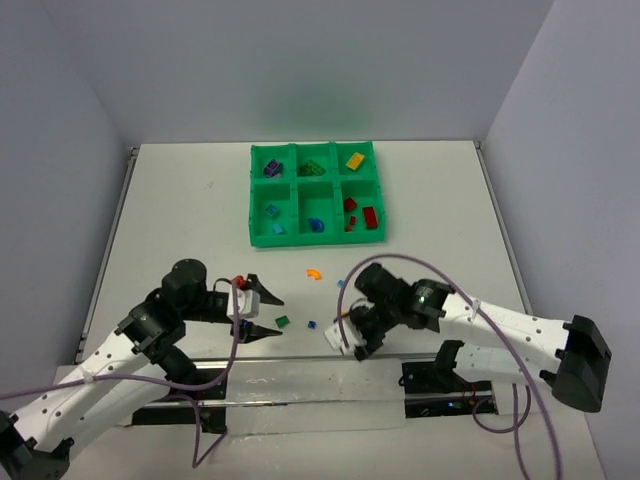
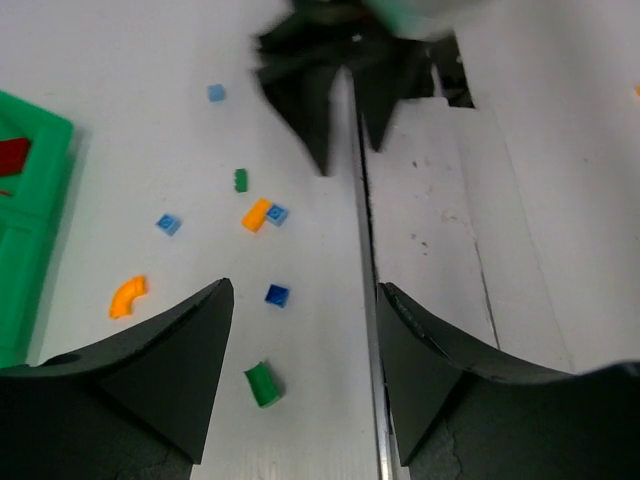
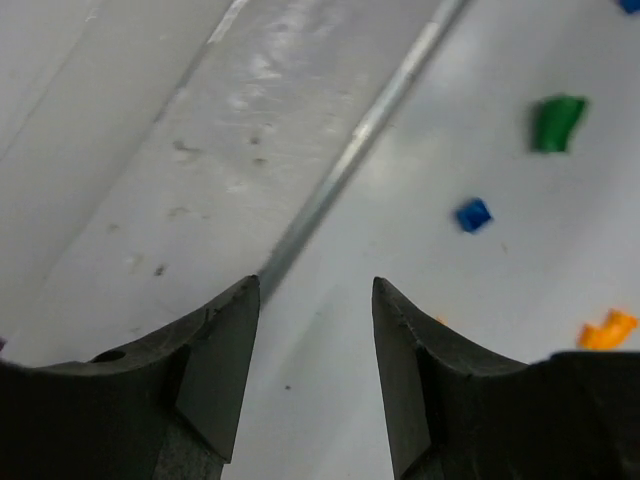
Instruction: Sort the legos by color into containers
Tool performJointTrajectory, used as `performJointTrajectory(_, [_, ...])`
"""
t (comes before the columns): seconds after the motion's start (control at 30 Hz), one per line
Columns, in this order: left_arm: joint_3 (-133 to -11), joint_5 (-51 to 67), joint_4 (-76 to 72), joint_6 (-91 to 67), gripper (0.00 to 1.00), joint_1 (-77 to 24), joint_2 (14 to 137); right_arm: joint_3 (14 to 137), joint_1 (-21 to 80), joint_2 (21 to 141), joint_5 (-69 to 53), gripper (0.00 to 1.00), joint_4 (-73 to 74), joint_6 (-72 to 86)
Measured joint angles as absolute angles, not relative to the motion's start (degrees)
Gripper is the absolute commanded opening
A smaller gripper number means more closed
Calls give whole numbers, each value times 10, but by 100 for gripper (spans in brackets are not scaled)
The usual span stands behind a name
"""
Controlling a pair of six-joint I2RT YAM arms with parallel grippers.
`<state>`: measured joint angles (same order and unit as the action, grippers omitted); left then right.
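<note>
The green tray [image 1: 252, 195] of containers stands at the back of the table, with purple, green, yellow, light blue, blue and red legos in separate compartments. Loose legos lie in front of it: an orange curved one [image 1: 314, 272], a green one [image 1: 283, 321] and a blue one [image 1: 311, 325]. My left gripper [image 1: 268, 315] hangs open just left of the green one, which shows between its fingers [image 2: 264, 384], with the blue one [image 2: 277, 295] beyond. My right gripper [image 3: 316, 285] is open over bare table near the front edge, and nothing is between its fingers.
A metal strip [image 1: 300, 380] runs along the near table edge. More loose legos lie between the arms: an orange one [image 2: 256, 214], light blue ones [image 2: 168, 224] and a small green one [image 2: 240, 180]. The right gripper [image 2: 347, 158] faces the left one.
</note>
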<state>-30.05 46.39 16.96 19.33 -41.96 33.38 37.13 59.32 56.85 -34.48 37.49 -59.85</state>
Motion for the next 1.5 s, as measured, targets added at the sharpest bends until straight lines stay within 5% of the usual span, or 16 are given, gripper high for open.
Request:
performJointTrajectory(0.33, [-339,400,185,299,60,-661,490,413,272,632,-469,70,263,-469])
performJointTrajectory(0.6, [-423,361,133,369,54,-802,683,438,133,678,-548,77,180,-316])
performJointTrajectory(1.1, [-513,329,38,444,53,-915,842,413,78,708,-610,79,-80,19])
performJointTrajectory(1.5, [-614,284,-25,409,55,-997,1000,404,5,730,-633,79,-78,72])
